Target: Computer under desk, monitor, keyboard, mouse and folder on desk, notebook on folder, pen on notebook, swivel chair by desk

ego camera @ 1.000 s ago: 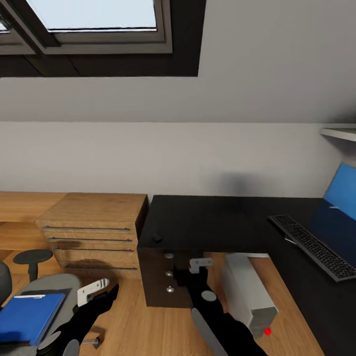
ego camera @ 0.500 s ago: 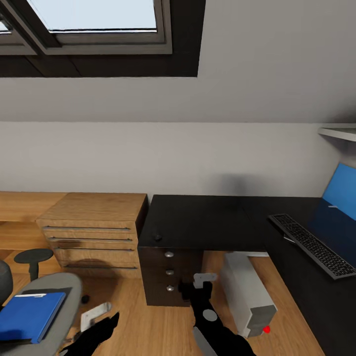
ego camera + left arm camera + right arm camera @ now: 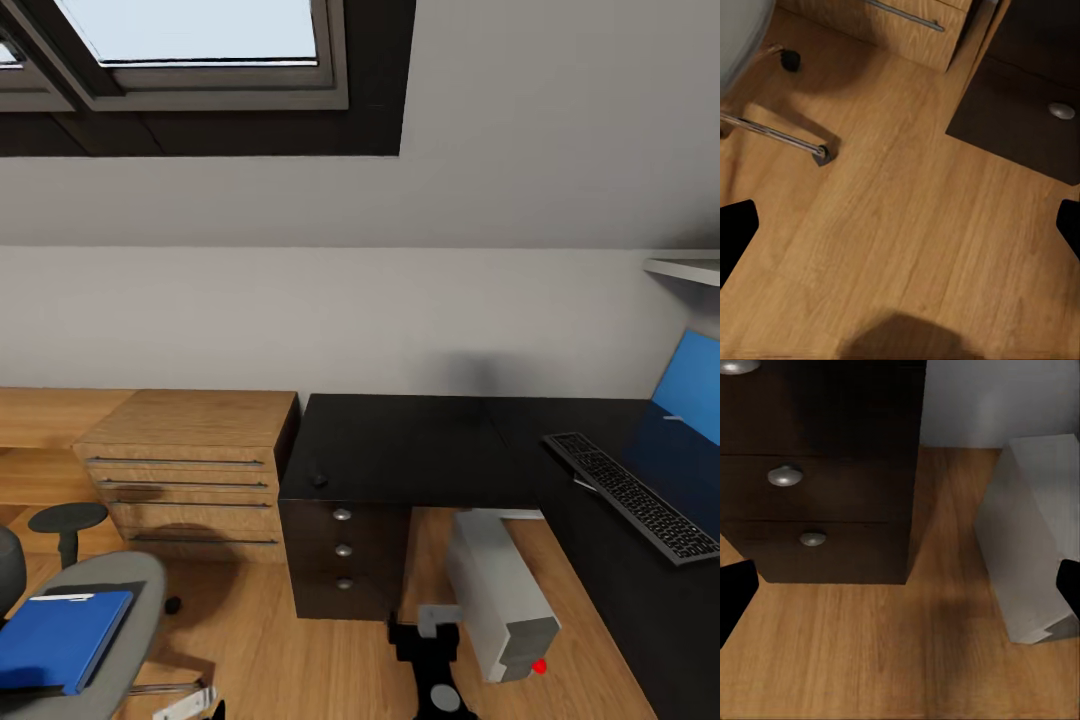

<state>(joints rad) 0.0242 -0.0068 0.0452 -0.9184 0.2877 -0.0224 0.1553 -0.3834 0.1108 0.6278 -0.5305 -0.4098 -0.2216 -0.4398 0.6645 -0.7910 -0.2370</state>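
Both hands are seen spread wide with nothing between the fingers: the right hand hangs low over the floor in front of the drawers, just beside the computer, and only the tip of the left hand is caught at the bottom edge of the head view.

The folder is probably what's up next, lying on the swivel chair seat off to the left. It should be approached flat and pinched at an overhanging edge, since it's thin.

The keyboard is already on the black worktop, and the mouse sits near the worktop's front edge, well apart from it.

Monitor-wise, only a blue panel is made out at the right edge, cut off. A dark sliver under the folder could be the notebook, hard to say.
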